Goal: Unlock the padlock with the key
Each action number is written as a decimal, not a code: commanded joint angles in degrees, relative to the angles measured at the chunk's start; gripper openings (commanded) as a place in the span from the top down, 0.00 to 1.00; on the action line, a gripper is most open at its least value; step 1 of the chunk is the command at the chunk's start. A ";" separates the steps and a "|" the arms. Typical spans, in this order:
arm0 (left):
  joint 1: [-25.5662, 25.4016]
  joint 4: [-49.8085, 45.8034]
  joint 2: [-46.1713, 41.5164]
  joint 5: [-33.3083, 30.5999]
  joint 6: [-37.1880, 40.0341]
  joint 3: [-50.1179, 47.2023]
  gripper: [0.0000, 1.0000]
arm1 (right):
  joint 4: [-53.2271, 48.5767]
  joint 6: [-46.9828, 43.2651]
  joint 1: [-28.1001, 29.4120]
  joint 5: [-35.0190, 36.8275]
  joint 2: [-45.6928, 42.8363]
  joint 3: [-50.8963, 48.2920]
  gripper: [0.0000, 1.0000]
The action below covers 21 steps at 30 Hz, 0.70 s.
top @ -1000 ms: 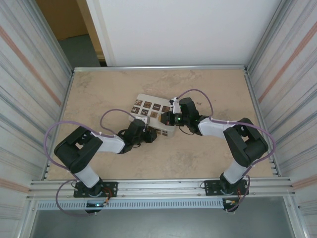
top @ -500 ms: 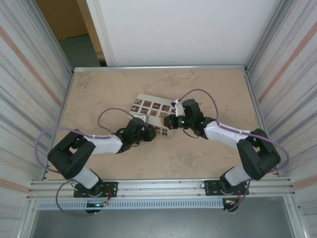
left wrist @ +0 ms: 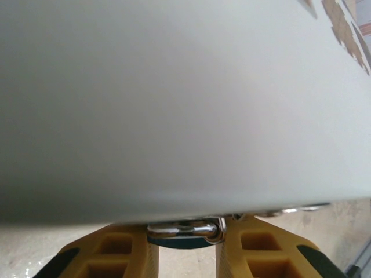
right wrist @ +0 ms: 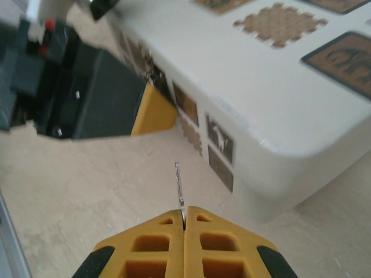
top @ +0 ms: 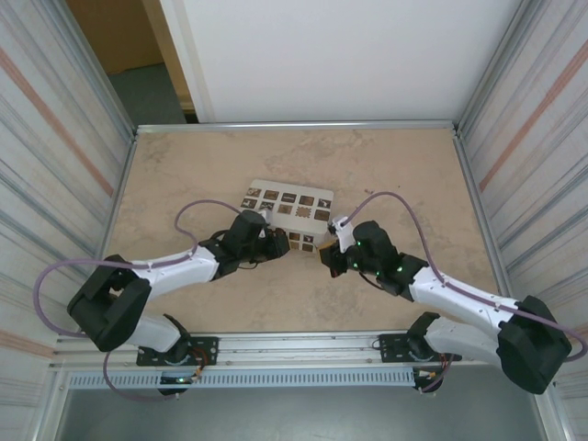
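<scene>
My left gripper (left wrist: 185,250) pinches the tiny, probably slippery padlock (left wrist: 185,230) by its body; my right gripper (right wrist: 184,225) clamps the thin, light key (right wrist: 179,186).

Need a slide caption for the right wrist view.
Right fingers shut on the thin silver key, its blade pointing ahead alongside the white patterned box.

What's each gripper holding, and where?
Left gripper: padlock, clamped at its teal body, shackle toward white box. Right gripper: key, pinched by its near end, blade protruding.
</scene>
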 commanded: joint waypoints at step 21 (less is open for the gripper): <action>1.65 -5.91 -2.95 7.27 -9.13 7.60 0.89 | 14.01 -10.35 9.54 13.37 15.88 2.53 1.00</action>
